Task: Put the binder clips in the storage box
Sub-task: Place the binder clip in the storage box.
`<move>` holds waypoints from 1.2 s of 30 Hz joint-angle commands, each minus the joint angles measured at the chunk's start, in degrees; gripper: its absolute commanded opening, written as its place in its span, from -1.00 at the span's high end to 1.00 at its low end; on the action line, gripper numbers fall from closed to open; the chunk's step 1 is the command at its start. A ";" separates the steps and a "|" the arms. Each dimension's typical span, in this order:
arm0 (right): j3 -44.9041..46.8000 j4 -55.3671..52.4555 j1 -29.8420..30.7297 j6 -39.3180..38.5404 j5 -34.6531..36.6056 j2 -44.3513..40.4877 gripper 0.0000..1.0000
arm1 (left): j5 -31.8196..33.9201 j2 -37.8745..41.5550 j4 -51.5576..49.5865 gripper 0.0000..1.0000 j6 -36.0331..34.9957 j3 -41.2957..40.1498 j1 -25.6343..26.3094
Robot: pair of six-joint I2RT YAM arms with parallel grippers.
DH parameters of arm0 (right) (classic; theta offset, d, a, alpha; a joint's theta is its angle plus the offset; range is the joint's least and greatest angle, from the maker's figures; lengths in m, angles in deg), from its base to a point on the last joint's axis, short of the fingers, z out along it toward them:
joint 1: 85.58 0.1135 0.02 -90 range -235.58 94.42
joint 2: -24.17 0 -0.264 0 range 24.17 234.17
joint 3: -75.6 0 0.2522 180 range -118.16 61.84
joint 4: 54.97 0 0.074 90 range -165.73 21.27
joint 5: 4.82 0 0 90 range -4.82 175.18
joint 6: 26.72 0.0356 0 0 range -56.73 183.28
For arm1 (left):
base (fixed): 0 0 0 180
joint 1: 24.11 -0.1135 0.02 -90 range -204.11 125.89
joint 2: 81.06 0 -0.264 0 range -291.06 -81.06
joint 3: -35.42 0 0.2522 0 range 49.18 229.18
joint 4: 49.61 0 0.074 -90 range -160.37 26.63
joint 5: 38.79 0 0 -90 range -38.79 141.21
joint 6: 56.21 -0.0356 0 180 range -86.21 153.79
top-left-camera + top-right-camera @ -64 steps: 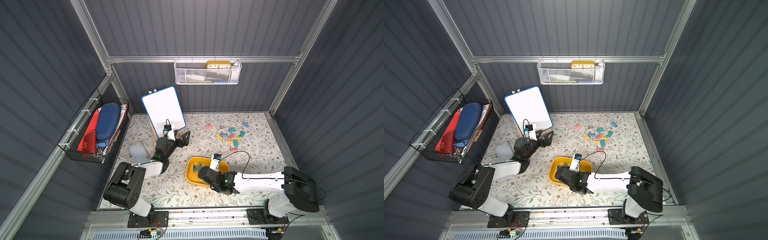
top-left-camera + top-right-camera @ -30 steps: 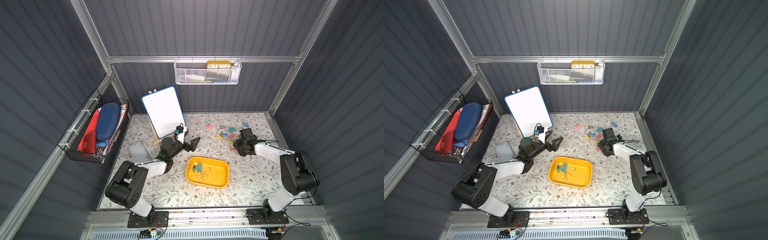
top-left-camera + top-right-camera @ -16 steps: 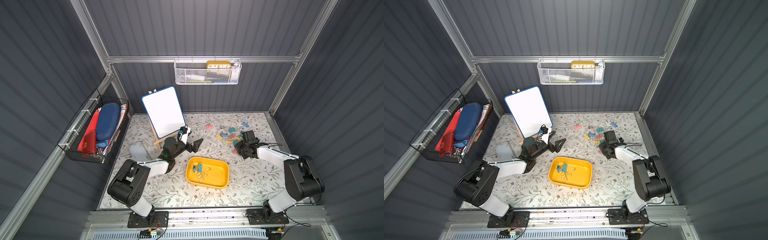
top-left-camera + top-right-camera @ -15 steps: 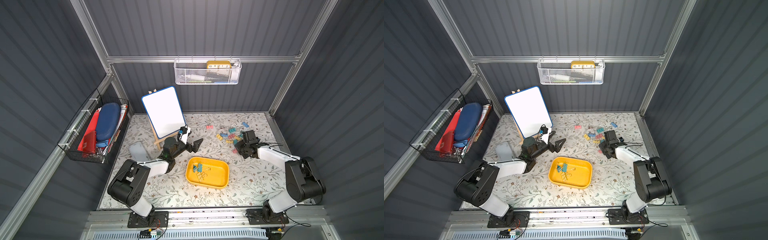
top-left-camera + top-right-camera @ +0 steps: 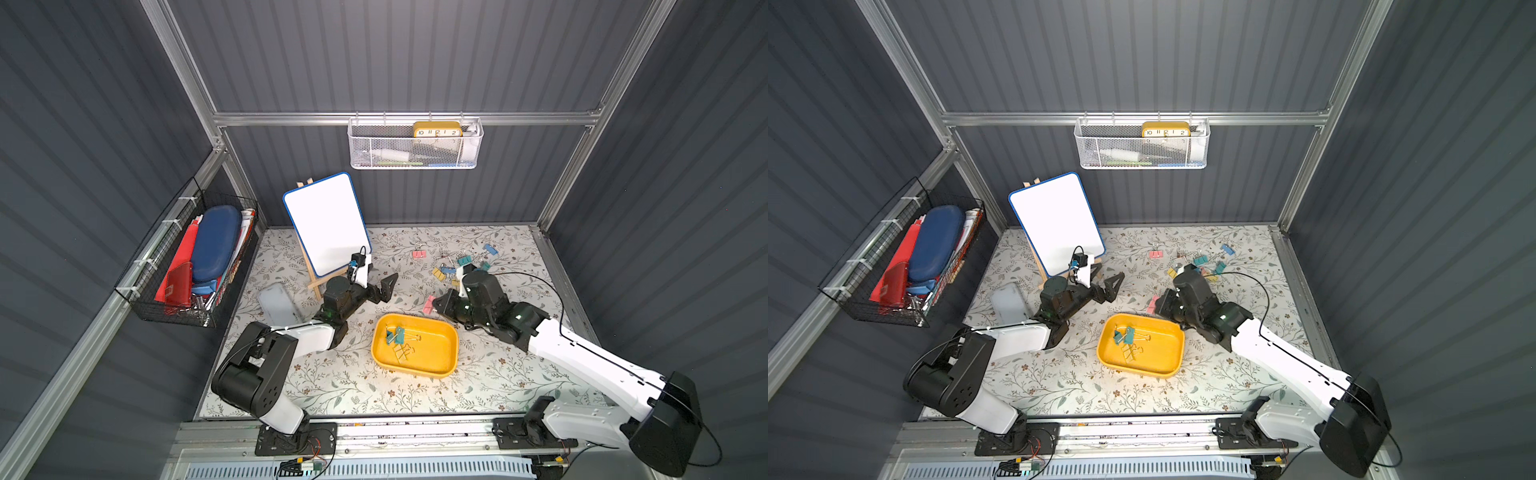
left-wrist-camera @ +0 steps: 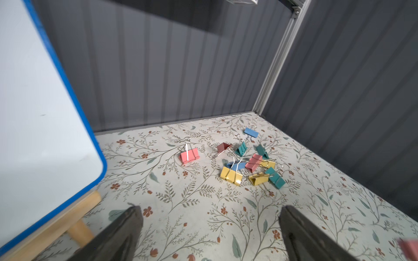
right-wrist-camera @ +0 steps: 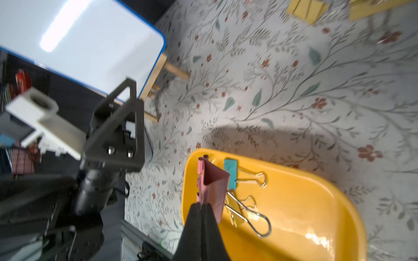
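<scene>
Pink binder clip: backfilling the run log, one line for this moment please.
right end effector: shut on pink binder clip | left end effector: open, empty | storage box: teal clip inside

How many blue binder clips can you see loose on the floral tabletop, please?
2. One blue wire-handled binder clip lies apart toward the back corner; the second blue clip is in the pile. Others may be hidden.

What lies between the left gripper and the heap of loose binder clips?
Bare floral mat only, between left gripper and binder clips, in the left wrist view.
</scene>
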 commanded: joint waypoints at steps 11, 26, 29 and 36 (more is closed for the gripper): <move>-9.21 -0.56 15.81 -1.17 2.14 22.51 1.00 | 4.82 3.92 2.57 -0.99 3.54 -2.80 -1.44; -8.23 3.14 16.44 -0.47 7.00 25.13 0.46 | 4.42 4.37 2.37 -0.99 3.49 -2.77 -1.39; -8.42 1.45 16.10 -2.17 11.72 21.87 0.41 | 4.68 4.23 2.06 -0.98 3.64 -2.63 -1.43; -9.86 -1.20 9.13 -13.63 18.65 14.22 0.34 | 4.68 4.36 1.62 -0.99 3.36 -2.38 -1.46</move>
